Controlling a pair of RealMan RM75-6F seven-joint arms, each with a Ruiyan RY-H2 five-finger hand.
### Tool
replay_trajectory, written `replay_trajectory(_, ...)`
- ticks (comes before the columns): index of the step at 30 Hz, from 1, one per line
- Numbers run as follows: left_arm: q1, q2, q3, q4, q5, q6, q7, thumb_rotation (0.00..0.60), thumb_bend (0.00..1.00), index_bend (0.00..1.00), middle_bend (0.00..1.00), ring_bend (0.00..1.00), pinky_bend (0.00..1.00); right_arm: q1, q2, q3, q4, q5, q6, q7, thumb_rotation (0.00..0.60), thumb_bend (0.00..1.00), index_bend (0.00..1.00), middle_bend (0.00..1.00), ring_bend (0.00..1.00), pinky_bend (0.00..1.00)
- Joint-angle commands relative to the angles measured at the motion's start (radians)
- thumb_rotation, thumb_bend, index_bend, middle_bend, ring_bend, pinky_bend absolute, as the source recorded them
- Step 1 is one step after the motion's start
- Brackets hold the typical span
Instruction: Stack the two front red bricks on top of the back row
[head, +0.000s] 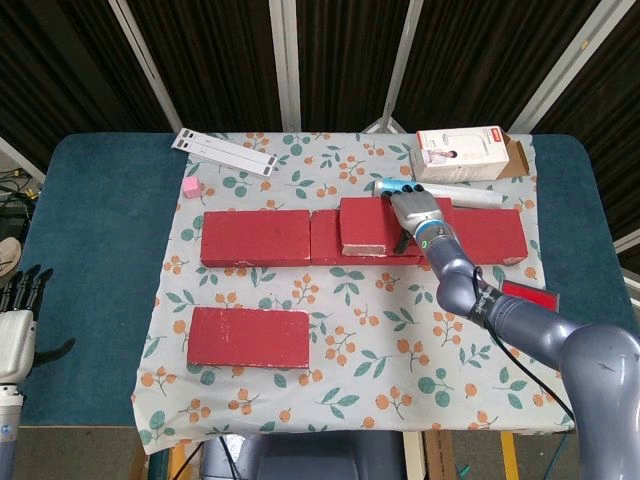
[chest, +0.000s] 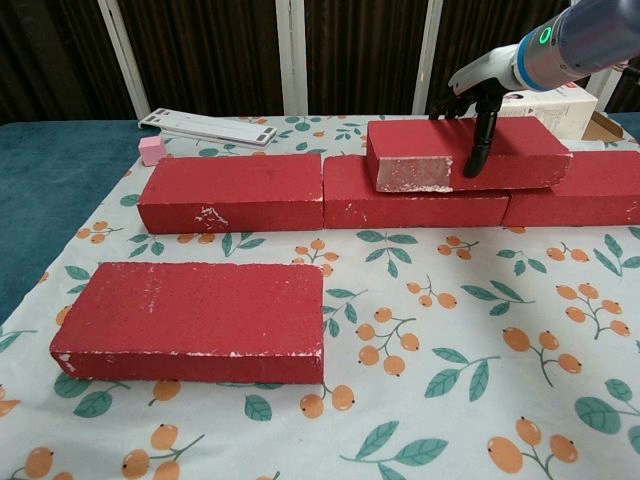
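Three red bricks form the back row: left brick (head: 255, 238) (chest: 230, 192), middle brick (chest: 400, 207), right brick (head: 495, 235) (chest: 585, 190). A fourth red brick (head: 365, 222) (chest: 425, 152) lies on top of the row, over the middle and right bricks. My right hand (head: 412, 208) (chest: 478, 88) grips it, thumb down its front face and fingers over its back. The other front brick (head: 248, 337) (chest: 195, 320) lies flat at the front left of the cloth. My left hand (head: 15, 325) hangs off the table's left edge, fingers apart, holding nothing.
A white box (head: 465, 153) (chest: 560, 105) stands behind the row at the right, with a white tube (head: 470, 198) beside it. A white strip (head: 225, 150) (chest: 205, 127) and a pink cube (head: 192, 187) (chest: 152, 150) lie back left. A red card (head: 528, 297) lies right.
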Motion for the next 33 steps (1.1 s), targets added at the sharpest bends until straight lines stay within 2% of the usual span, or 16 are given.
replay_trajectory(1,0.000,0.000,0.000,0.000,-0.001,0.000,0.001,0.600,0.01,0.10,0.02,0.00,0.13,0.003,0.000,-0.010,0.000,-0.011,-0.002,0.018,0.600,0.07,0.29,0.26,0.04,0.00)
replay_trajectory(13,-0.002,-0.003,0.000,-0.001,-0.005,-0.001,0.009,0.600,0.01,0.10,0.02,0.00,0.13,0.013,-0.009,-0.047,0.011,-0.046,-0.004,0.084,0.600,0.07,0.29,0.26,0.04,0.00)
replay_trajectory(20,-0.003,-0.004,0.001,0.000,-0.007,-0.003,0.012,0.600,0.01,0.10,0.02,0.00,0.13,0.021,-0.011,-0.064,0.011,-0.053,-0.005,0.111,0.600,0.07,0.24,0.25,0.02,0.00)
replay_trajectory(29,-0.004,-0.006,0.001,0.001,-0.010,-0.004,0.017,0.600,0.01,0.10,0.02,0.00,0.13,0.028,-0.011,-0.082,0.007,-0.068,0.004,0.146,0.600,0.07,0.10,0.09,0.00,0.00)
replay_trajectory(33,-0.005,-0.007,-0.001,0.002,-0.013,-0.003,0.019,0.600,0.01,0.10,0.02,0.00,0.13,0.035,-0.011,-0.098,0.009,-0.064,-0.006,0.157,0.600,0.07,0.05,0.05,0.00,0.00)
